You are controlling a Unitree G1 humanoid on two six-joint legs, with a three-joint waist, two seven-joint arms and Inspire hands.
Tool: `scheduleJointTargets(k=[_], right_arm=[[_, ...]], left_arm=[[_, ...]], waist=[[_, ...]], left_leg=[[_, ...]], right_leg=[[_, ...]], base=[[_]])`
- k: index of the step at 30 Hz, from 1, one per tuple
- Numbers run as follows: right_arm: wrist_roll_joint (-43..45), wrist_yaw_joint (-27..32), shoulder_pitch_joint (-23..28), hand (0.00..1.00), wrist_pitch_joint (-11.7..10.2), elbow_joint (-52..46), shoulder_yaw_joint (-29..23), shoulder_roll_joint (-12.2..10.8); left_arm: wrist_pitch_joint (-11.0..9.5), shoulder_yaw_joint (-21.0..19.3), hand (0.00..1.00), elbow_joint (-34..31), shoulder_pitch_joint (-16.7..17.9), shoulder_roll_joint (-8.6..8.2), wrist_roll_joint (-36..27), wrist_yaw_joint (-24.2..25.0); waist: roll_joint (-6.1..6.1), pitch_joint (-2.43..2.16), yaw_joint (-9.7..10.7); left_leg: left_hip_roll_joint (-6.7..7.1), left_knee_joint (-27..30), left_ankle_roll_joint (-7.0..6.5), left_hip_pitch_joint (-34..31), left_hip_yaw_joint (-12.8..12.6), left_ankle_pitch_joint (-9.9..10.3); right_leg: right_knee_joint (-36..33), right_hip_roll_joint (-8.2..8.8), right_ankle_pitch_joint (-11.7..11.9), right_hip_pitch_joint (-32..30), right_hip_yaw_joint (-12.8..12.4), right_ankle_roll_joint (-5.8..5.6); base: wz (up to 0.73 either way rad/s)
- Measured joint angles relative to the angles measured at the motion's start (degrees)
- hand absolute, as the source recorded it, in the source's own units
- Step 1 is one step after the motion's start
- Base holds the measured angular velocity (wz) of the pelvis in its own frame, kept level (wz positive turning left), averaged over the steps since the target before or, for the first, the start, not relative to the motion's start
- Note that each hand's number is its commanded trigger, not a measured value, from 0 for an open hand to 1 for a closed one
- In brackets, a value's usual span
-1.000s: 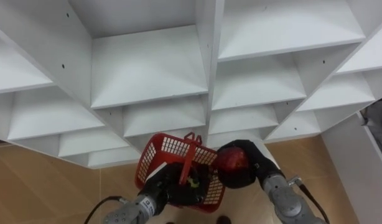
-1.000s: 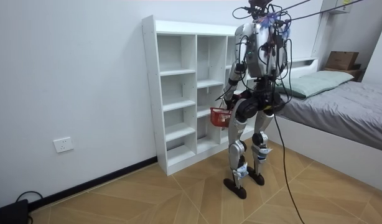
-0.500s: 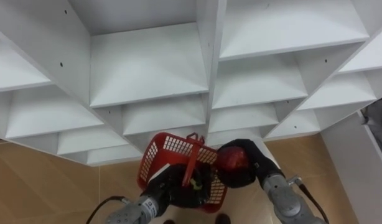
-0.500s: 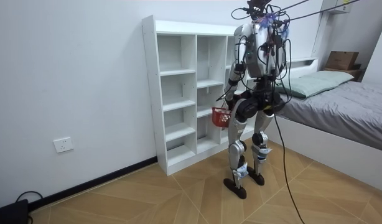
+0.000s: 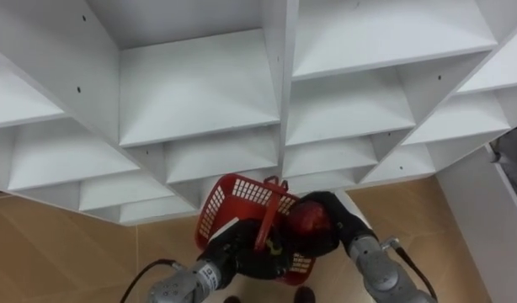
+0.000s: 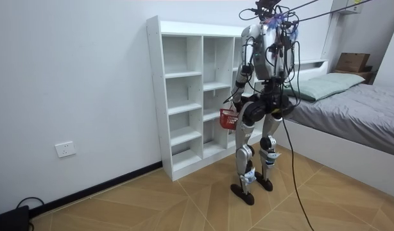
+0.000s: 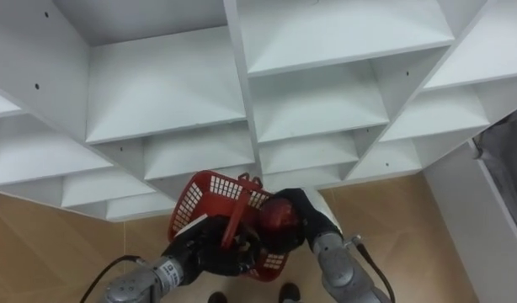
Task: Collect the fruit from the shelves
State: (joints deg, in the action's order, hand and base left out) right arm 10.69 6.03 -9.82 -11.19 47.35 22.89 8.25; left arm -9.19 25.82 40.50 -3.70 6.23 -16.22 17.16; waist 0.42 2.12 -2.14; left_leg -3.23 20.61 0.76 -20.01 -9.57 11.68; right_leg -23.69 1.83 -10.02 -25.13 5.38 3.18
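Left arm: comes in from lower left, bent across the front
Left hand [image 5: 235,251]: fingers curled on basket [image 5: 242,195] handle
Right arm: comes in from lower right, bent
Right hand [image 5: 343,224]: fingers wrapped round apple [image 5: 309,221], just beside left hand
Stance: upright

You see the robot standing upright on the wooden floor [image 6: 184,205], just in front of the white closet [image 6: 190,96]. A red basket [image 6: 228,118] hangs at its hip, beside the shelves. The bed [image 6: 364,109] lies at the room view's right.
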Motion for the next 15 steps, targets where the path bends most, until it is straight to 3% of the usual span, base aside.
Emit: scheduleJointTargets(k=[5,6,7,8,9,15], right_arm=[[-0.08,-0.93,-0.12,1.00,-0.01,0.03,0.07,-0.68],[-0.08,-0.97,-0.17,0.86,-0.01,0.11,0.05,-0.72],[-0.09,-1.06,-0.27,0.37,-0.01,0.37,0.07,-0.77],[-0.11,-1.18,-0.32,0.07,-0.01,0.68,0.04,-0.90],[-0.14,-1.21,-0.39,0.00,-0.01,0.85,0.04,-0.96],[-0.50,-2.35,-0.76,0.00,0.01,1.52,0.22,-1.21]], left_arm=[[0.00,0.40,1.00,0.00,-0.20,-0.17,-0.03,1.04],[0.00,0.39,1.00,0.01,-0.23,-0.16,-0.04,1.05],[0.00,0.40,1.00,0.01,-0.23,-0.15,-0.04,1.12],[-0.01,0.41,1.00,0.04,-0.23,-0.17,-0.05,1.30],[-0.01,0.40,1.00,0.03,-0.27,-0.19,-0.07,1.43],[0.00,0.92,1.00,0.06,-0.52,-0.26,-0.06,2.22]], waist=[[-0.01,0.00,-0.01],[-0.01,0.00,-0.02],[-0.02,0.01,-0.02],[-0.03,0.01,-0.02],[-0.03,0.01,-0.02],[-0.03,0.01,0.09]], left_leg=[[0.05,-0.41,0.02,0.41,-0.05,-0.01],[0.05,-0.42,0.02,0.43,-0.07,-0.01],[0.04,-0.42,0.02,0.59,-0.13,-0.01],[0.02,-0.47,0.03,0.83,-0.19,-0.02],[0.01,-0.47,0.03,0.88,-0.21,-0.02],[-0.01,-0.48,0.05,1.10,-0.29,-0.03]], right_leg=[[0.02,-0.08,0.00,0.10,-0.24,0.00],[0.03,-0.09,0.00,0.11,-0.27,0.00],[0.03,-0.12,0.00,0.24,-0.34,0.00],[0.07,-0.15,0.00,0.46,-0.39,0.00],[0.07,-0.16,0.00,0.51,-0.41,0.00],[0.06,-0.16,0.00,0.72,-0.45,0.00]], base=[[-0.01],[0.00],[-0.03],[-0.03],[0.00],[0.00]])
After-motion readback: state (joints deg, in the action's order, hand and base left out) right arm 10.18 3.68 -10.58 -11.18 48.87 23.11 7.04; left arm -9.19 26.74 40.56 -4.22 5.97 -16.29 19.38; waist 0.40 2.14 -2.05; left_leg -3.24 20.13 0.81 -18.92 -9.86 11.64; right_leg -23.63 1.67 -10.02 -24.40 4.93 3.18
